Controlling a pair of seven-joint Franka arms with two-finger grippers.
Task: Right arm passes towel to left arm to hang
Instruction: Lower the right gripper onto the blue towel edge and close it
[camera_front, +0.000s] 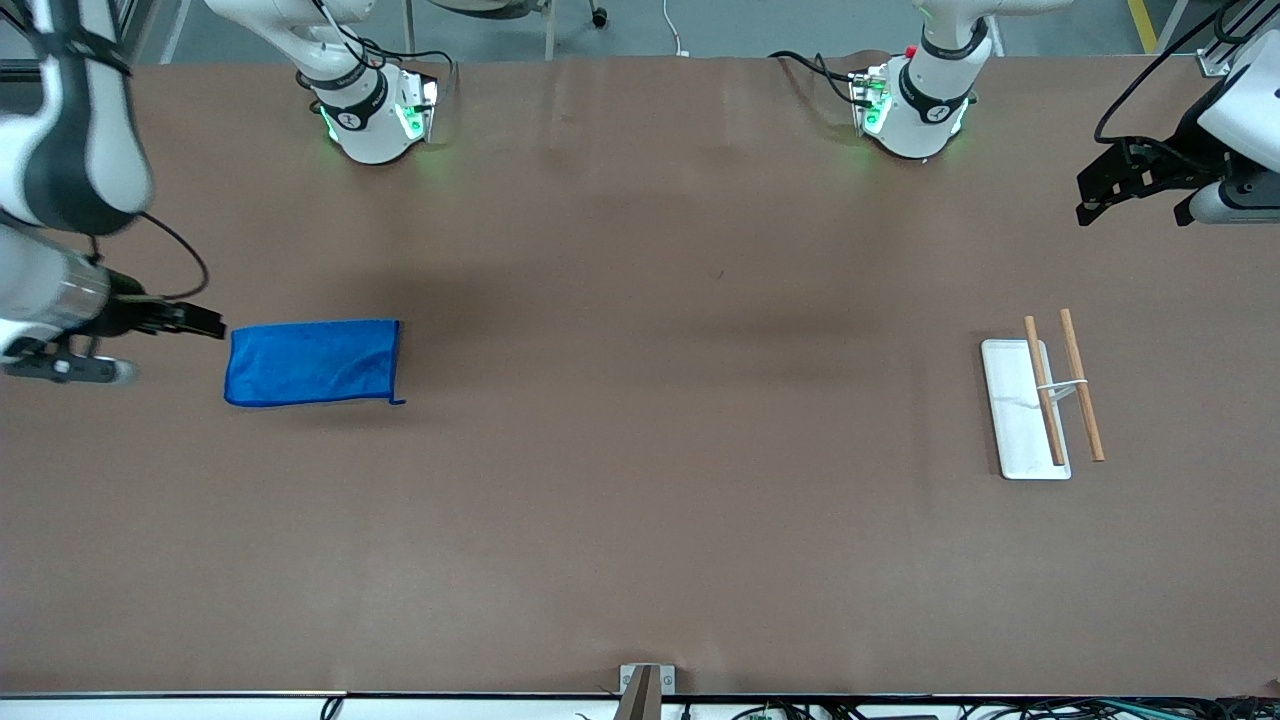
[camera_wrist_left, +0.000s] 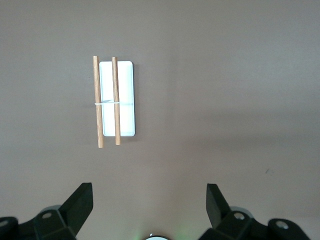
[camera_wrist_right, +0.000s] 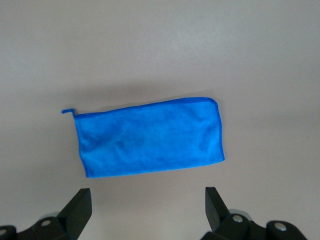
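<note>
Towel (camera_front: 313, 362), bright blue and folded into a flat rectangle, lies on the brown table (camera_front: 640, 520) toward the right arm's end, with a small loop of hem sticking out at one corner. Nothing grips it. The right gripper (camera_front: 200, 322) hangs in the air just beside the towel's short edge, apart from the cloth; in the right wrist view its two black fingers (camera_wrist_right: 77, 210) stand spread wide with the towel (camera_wrist_right: 150, 139) lying flat on the table past them. The rack (camera_front: 1045, 395), a white base carrying two wooden rods, stands well apart from the towel toward the left arm's end of the table. The left gripper (camera_front: 1105, 190) waits above that end, its fingers (camera_wrist_left: 80, 205) also spread wide and holding nothing, with the rack (camera_wrist_left: 116, 100) in its wrist view.
</note>
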